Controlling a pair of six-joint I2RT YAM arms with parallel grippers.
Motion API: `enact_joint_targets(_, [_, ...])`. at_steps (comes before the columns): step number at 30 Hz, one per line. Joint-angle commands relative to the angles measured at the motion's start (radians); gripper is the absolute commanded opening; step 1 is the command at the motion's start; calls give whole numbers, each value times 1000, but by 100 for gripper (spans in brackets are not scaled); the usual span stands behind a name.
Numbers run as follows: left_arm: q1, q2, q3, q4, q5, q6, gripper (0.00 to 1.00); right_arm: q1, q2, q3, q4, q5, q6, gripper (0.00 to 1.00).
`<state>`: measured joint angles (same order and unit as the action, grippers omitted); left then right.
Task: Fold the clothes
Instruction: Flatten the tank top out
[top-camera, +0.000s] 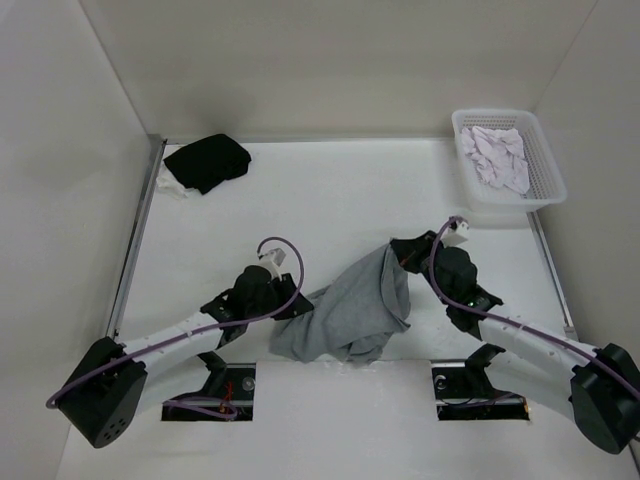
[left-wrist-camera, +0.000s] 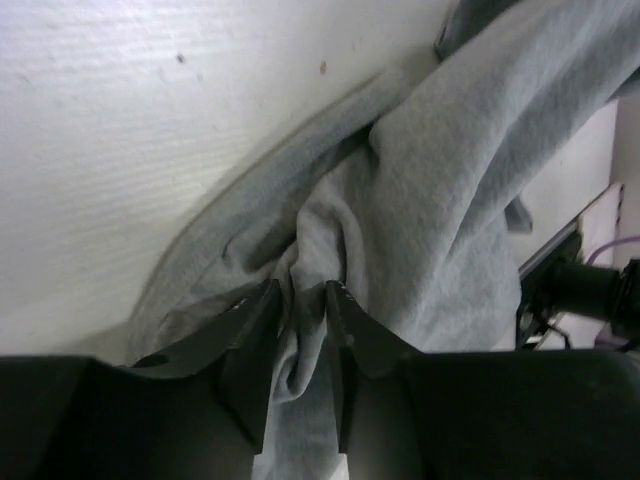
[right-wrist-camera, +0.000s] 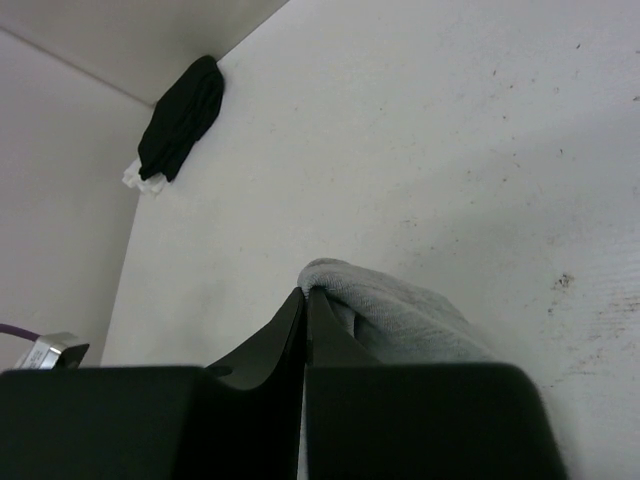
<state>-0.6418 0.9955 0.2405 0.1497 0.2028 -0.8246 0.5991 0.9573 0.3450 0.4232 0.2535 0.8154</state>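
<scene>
The clothes, a grey T-shirt (top-camera: 350, 310), lie crumpled on the white table between the two arms. My right gripper (top-camera: 400, 250) holds one corner lifted at the garment's far right. In the right wrist view this gripper (right-wrist-camera: 305, 292) is shut tight on a rolled grey edge (right-wrist-camera: 400, 315). My left gripper (top-camera: 290, 305) is at the shirt's left edge. Seen from the left wrist, its jaws (left-wrist-camera: 303, 290) stand partly apart with a bunched fold of the grey fabric (left-wrist-camera: 450, 170) between the fingers.
A black garment (top-camera: 208, 160) lies at the far left corner on something white, also seen from the right wrist (right-wrist-camera: 182, 115). A white basket (top-camera: 545, 160) holding pale cloth (top-camera: 497, 155) sits at the far right. Walls enclose the table.
</scene>
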Motion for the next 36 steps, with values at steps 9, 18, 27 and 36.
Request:
enact_joint_targets(9, [44, 84, 320, -4, -276, 42, 2, -25, -95, 89, 26, -83, -18, 1])
enact_joint_targets(18, [204, 80, 700, -4, -214, 59, 3, 139, -357, 333, -285, -132, -65, 1])
enact_joint_targets(27, [299, -66, 699, -151, -200, 73, 7, 451, -575, 255, -593, 51, 39, 2])
enact_joint_targets(36, [311, 35, 410, -240, -218, 87, 28, 79, -188, -46, -370, 18, 116, 5])
